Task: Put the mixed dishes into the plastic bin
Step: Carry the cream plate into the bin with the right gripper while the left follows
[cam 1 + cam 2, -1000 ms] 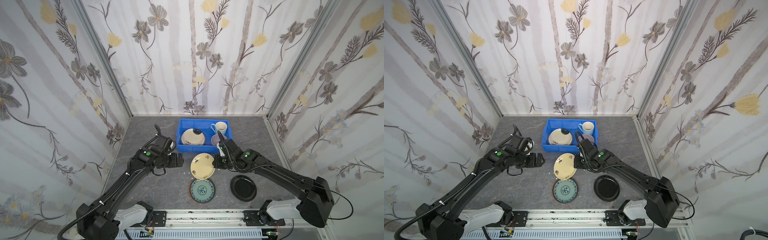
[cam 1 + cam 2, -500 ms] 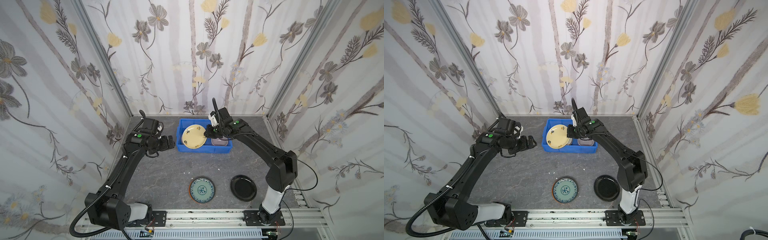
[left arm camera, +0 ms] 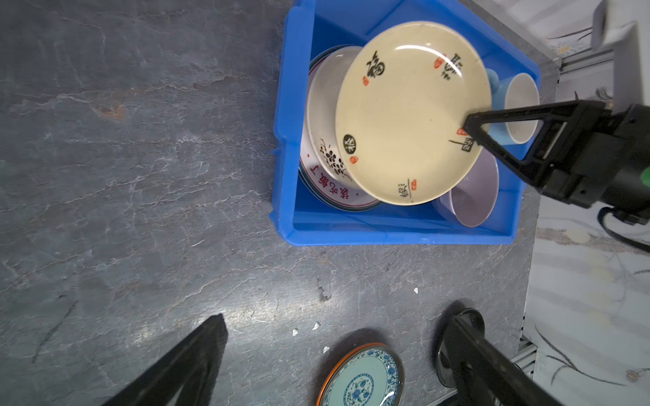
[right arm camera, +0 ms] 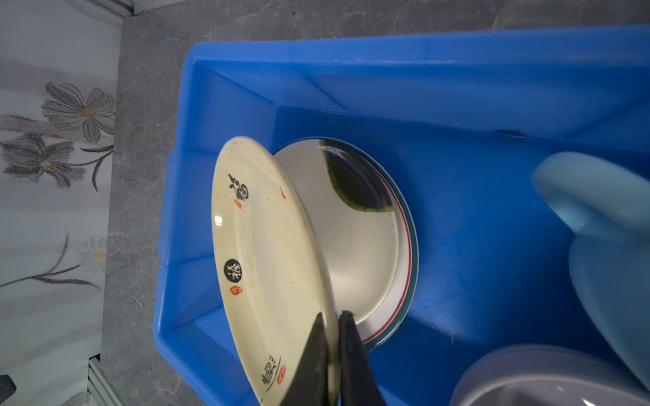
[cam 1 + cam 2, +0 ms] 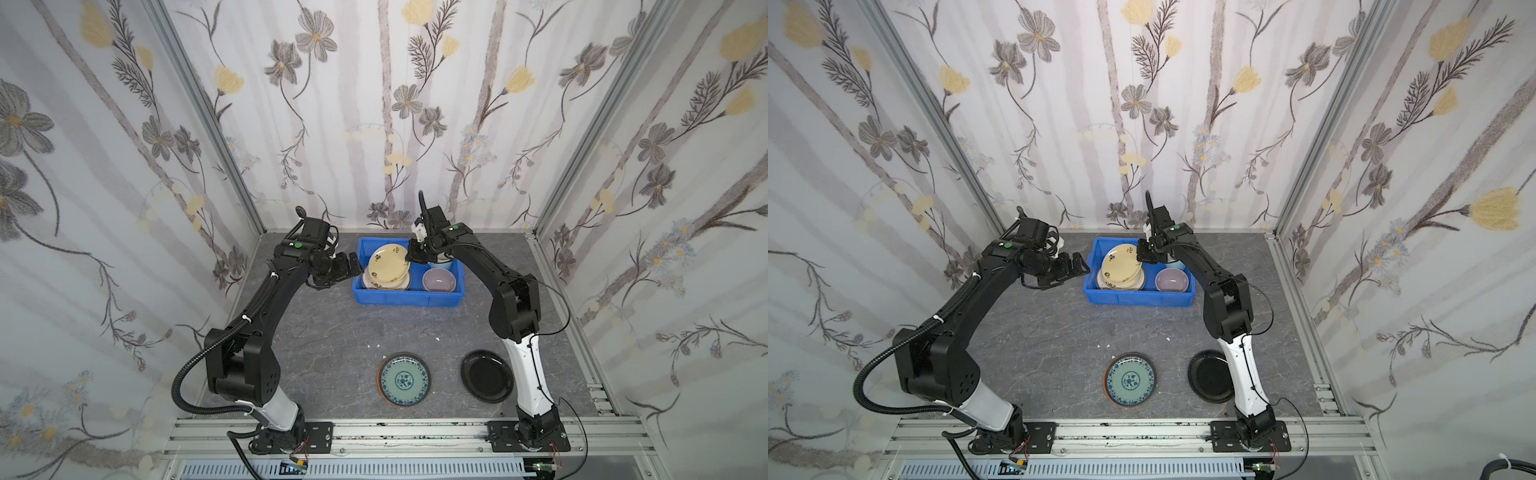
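My right gripper point(image 4: 332, 316) is shut on the rim of a cream plate point(image 4: 260, 253) with dark lettering. It holds the plate tilted over the stacked plates point(image 4: 358, 246) in the left part of the blue plastic bin point(image 5: 407, 296). A lilac bowl point(image 5: 439, 279) and a light blue mug point(image 3: 520, 102) sit in the bin's right part. On the table near the front lie a teal-patterned plate point(image 5: 404, 379) and a glossy black plate point(image 5: 486, 376). My left gripper point(image 5: 351, 266) hangs open and holds nothing, just left of the bin.
The bin stands at the back of the grey stone-look table point(image 5: 324, 332), near the flowered back wall. Both arms arch from the front rail point(image 5: 374, 432). The right arm's white base link stands beside the black plate. A few white flecks lie on the table.
My right gripper has carried the cream plate from the table's middle back over the bin. My left arm has swung back to the bin's left side, still open.
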Action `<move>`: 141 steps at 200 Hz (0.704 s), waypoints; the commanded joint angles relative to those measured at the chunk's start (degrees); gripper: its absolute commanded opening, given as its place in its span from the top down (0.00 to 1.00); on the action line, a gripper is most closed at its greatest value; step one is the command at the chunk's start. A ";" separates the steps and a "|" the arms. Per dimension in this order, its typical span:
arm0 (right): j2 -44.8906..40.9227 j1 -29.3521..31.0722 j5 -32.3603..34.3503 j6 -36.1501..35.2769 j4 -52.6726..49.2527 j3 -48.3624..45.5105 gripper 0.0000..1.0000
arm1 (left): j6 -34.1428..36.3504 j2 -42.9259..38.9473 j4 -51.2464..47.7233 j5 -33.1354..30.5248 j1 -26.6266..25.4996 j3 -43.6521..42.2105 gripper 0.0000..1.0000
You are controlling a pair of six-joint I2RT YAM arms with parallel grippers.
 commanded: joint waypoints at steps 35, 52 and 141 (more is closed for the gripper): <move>3.61 -0.23 -2.09 0.34 4.15 1.24 0.90 | -0.48 8.15 1.06 2.48 -1.75 8.73 0.00; 4.55 -0.21 -2.47 0.59 5.05 1.24 0.90 | -0.13 9.76 0.55 2.61 -1.95 10.12 0.00; 6.51 -0.20 -3.92 1.18 5.73 1.77 0.60 | 1.74 13.09 -3.19 3.98 -2.07 13.93 0.00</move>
